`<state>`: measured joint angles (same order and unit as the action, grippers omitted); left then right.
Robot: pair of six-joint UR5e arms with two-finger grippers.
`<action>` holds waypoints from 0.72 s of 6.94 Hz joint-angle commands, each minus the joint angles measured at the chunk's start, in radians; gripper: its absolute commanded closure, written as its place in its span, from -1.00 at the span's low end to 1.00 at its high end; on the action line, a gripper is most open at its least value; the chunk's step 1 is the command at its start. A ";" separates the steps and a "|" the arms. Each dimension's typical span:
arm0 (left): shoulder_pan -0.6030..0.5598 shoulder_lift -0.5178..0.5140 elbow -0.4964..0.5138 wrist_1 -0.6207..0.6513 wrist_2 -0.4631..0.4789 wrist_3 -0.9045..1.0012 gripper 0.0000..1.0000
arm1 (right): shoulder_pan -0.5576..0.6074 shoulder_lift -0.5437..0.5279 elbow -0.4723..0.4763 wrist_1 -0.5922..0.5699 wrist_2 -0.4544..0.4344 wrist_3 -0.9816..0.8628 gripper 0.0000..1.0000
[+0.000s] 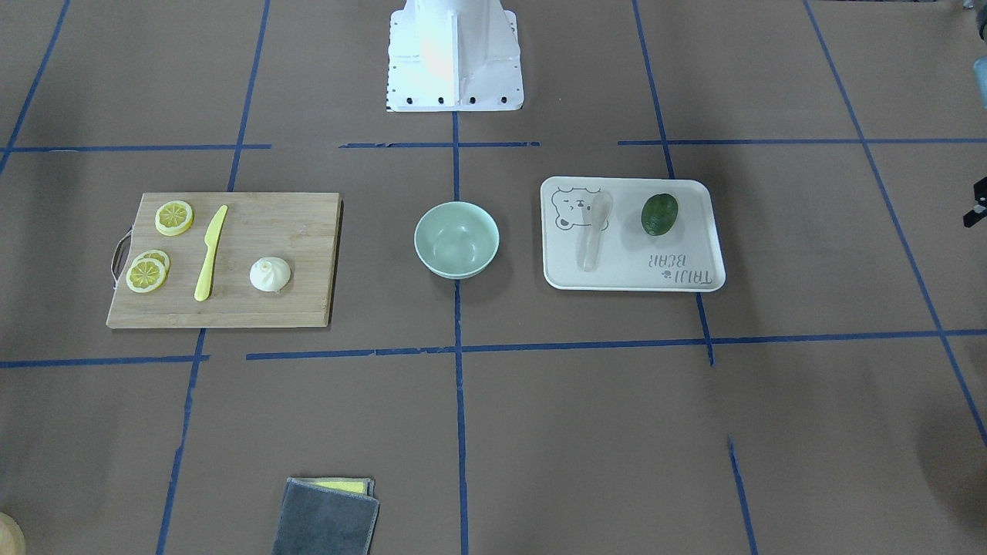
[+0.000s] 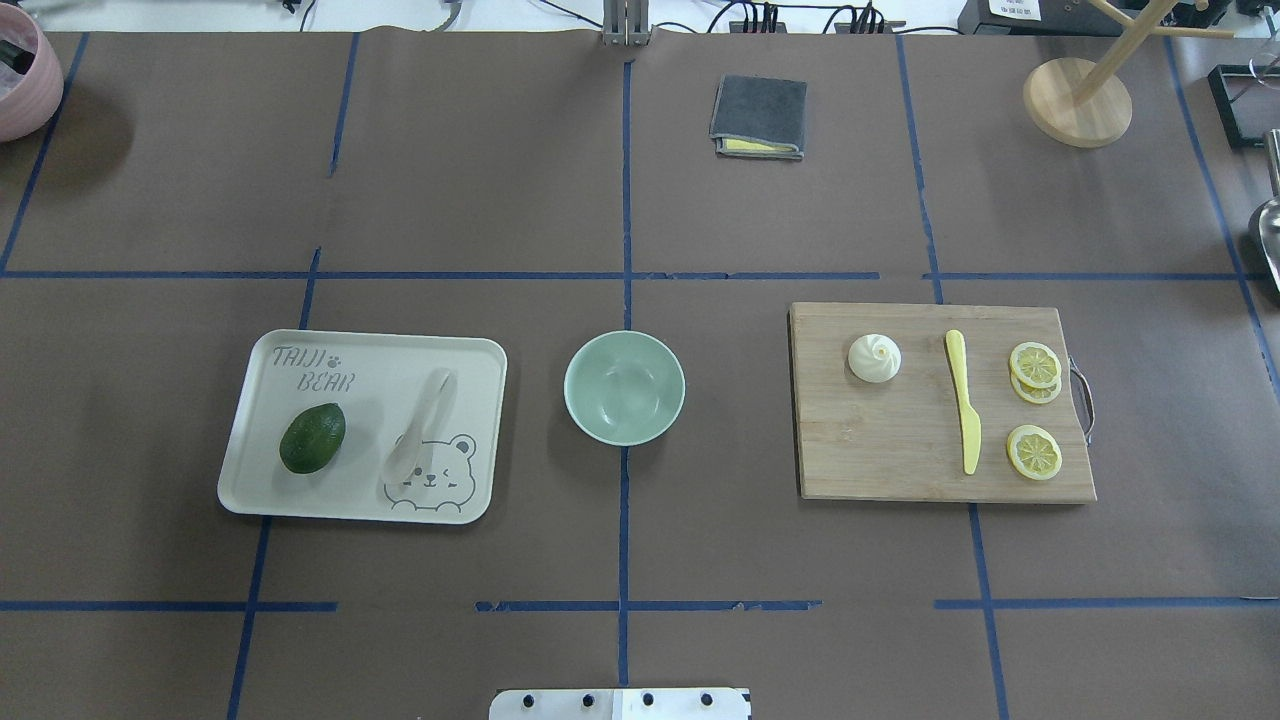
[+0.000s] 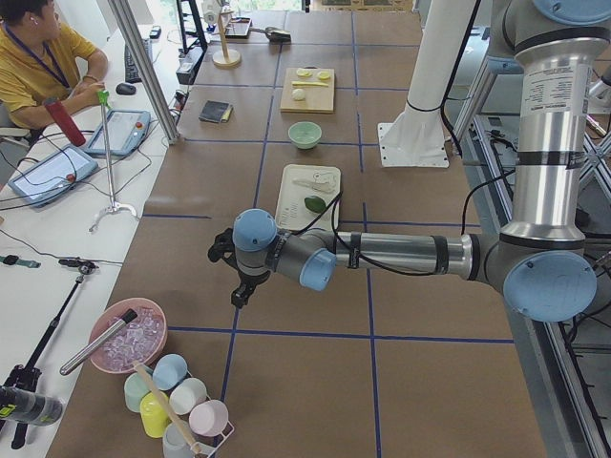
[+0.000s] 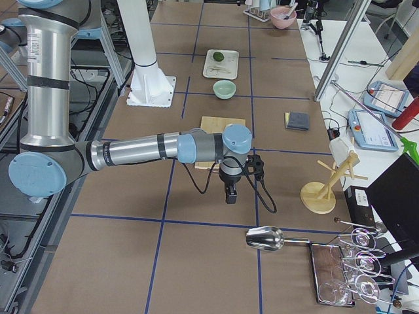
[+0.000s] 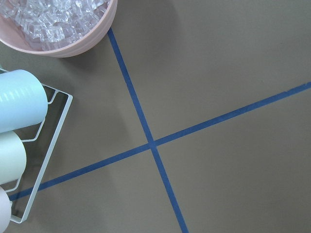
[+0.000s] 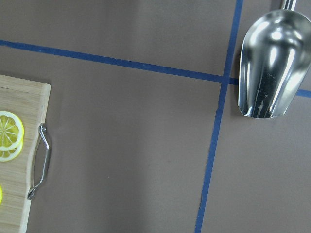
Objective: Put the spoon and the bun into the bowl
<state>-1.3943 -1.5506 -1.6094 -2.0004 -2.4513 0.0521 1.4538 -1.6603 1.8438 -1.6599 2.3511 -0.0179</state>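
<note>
The off-white spoon (image 1: 594, 231) lies on the white bear-print tray (image 1: 632, 274), beside a dark green avocado (image 1: 660, 214); it also shows in the overhead view (image 2: 420, 425). The cream bun (image 1: 270, 275) (image 2: 874, 358) sits on the wooden cutting board (image 2: 880, 450). The mint-green bowl (image 1: 456, 239) (image 2: 624, 387) stands empty between tray and board. My left gripper (image 3: 236, 289) hangs far from the tray, near the table's left end. My right gripper (image 4: 230, 194) hangs beyond the board, towards the right end. I cannot tell whether either is open or shut.
A yellow knife (image 2: 963, 400) and lemon slices (image 2: 1035, 365) share the board. A grey cloth (image 2: 758, 117) lies at the far side. A metal scoop (image 6: 272, 63) lies below the right wrist. A pink bowl of ice (image 5: 63, 24) and a cup rack (image 5: 19, 145) lie below the left wrist.
</note>
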 commanded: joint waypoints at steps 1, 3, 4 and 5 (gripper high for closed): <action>0.224 -0.061 -0.084 -0.145 -0.057 -0.386 -1.00 | -0.030 -0.006 0.025 0.003 0.020 0.003 -1.00; 0.497 -0.237 -0.081 -0.150 0.265 -0.640 -0.99 | -0.033 -0.009 0.031 0.005 0.045 0.004 -1.00; 0.565 -0.276 -0.070 -0.149 0.346 -0.675 -0.98 | -0.039 -0.007 0.031 0.024 0.048 0.010 -1.00; 0.590 -0.317 -0.063 -0.114 0.357 -0.701 -0.96 | -0.039 -0.010 0.028 0.041 0.051 0.013 -1.00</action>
<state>-0.8677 -1.8125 -1.6813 -2.1408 -2.1543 -0.6007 1.4167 -1.6684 1.8733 -1.6380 2.3975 -0.0092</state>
